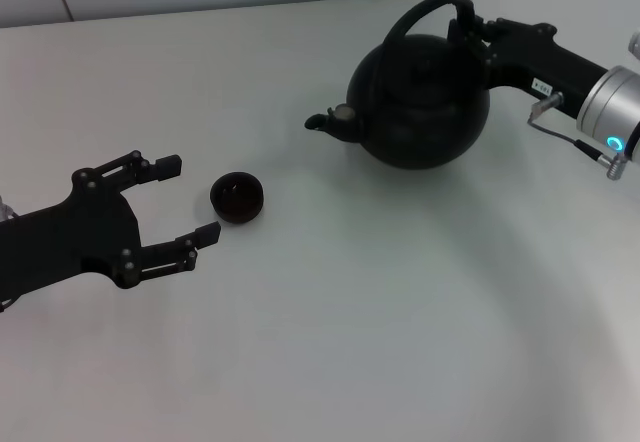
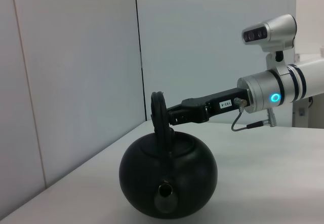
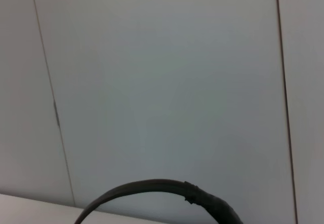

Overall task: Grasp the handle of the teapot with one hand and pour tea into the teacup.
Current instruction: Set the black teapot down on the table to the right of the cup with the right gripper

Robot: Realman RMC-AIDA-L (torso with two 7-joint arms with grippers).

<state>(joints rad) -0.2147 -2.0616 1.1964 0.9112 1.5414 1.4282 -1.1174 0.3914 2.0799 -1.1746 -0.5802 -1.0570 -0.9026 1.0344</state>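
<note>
Nearest, the left gripper (image 1: 195,198) hovers above the tabletop (image 1: 380,322), fingers spread beside the teacup (image 1: 238,198). Farther, the right gripper (image 1: 468,34) pinches the teapot's (image 1: 420,102) handle (image 1: 425,12). Grasp apparently made; next, lower the teapot to the table, let go.

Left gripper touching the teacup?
Apart. The head view shows the open left gripper beside the teacup, with white table visible between both fingertips and the cup.

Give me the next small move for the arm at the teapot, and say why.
Probably lower: the right gripper appears shut on the handle, while the teapot hangs just above the table, its spout facing the teacup but well apart. The open left gripper waits beside the cup.
</note>
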